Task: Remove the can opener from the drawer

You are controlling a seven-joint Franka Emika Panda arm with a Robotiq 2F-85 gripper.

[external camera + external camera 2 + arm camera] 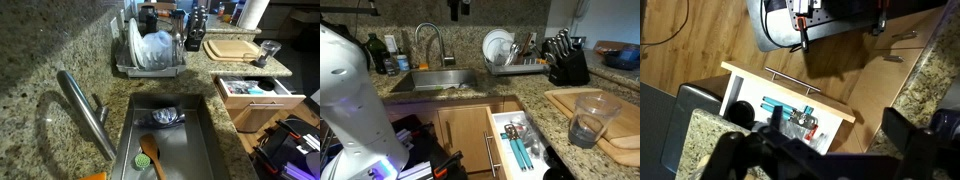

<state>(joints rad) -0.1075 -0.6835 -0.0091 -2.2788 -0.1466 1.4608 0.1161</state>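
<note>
The drawer (pixel 501 143) is pulled open below the granite counter, with tan wooden sides and a white inside; it also shows in an exterior view (pixel 262 100) and in the wrist view (pixel 750 85). In it lies the can opener (pixel 523 152) with teal handles and a metal head, also in the wrist view (pixel 790 115). My gripper (pixel 825 150) is open and empty, above the drawer, its dark fingers spread on either side of the can opener. I can make out the gripper at the top edge of one exterior view.
A wooden cutting board (pixel 582 108) with a glass (pixel 588 122) sits on the counter beside the drawer. There is a knife block (pixel 566 62), a dish rack (pixel 148 55), and a sink (pixel 168 140) with a faucet (pixel 88 110). The robot's base (pixel 810 20) sits on a dark stand.
</note>
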